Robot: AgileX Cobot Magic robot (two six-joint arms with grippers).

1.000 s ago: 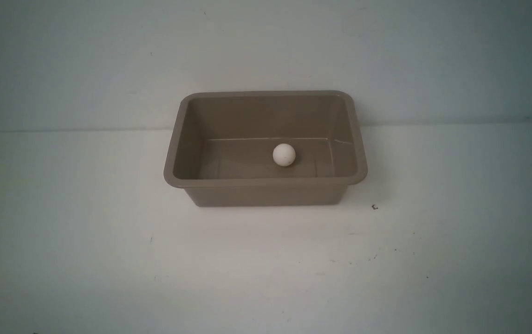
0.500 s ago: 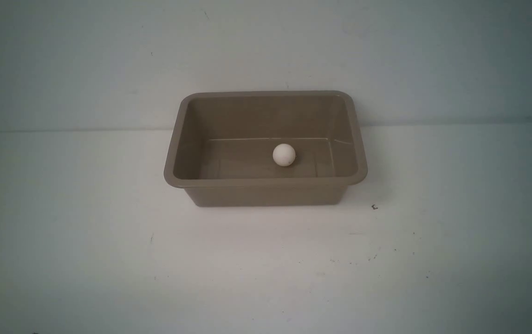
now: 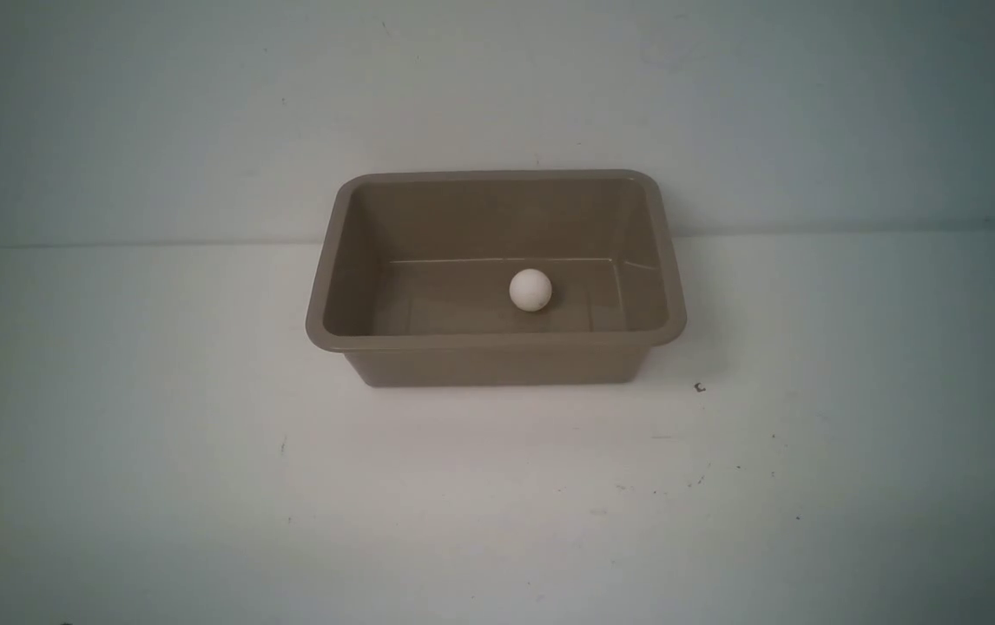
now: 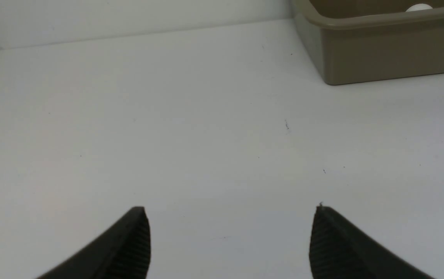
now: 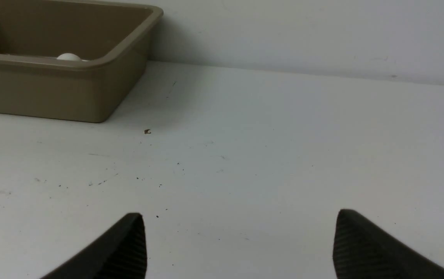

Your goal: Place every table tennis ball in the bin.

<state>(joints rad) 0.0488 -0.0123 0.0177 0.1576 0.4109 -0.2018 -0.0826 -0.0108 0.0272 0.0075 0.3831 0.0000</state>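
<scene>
A taupe plastic bin [image 3: 496, 276] sits just above the middle of the front view, on a matte white counter [image 3: 202, 451] with a plain pale wall behind it. The bin is a smooth, slightly glossy rectangular tub with rounded corners, walls that slope inward toward a flat floor, and a flared rim all around; its long axis runs left to right across the frame, and its open mouth faces up. One small, matte white ball [image 3: 530, 290] rests on the bin's floor, a little right of centre and nearer the back wall, round and plain with no mark that can be made out. Only this one ball shows in any view. The counter carries fine dark specks and a tiny dark scrap [image 3: 700, 388] just below the bin's lower right corner. In the left wrist view the left tool [image 4: 231, 211] shows two black, ribbed, pointed fingertips set wide apart over bare counter, holding nothing, with the bin in the upper right of the frame and the top of the ball peeking over its rim. The right wrist view shows the right tool [image 5: 239, 217] likewise spread wide and empty, with the bin in the upper left.
</scene>
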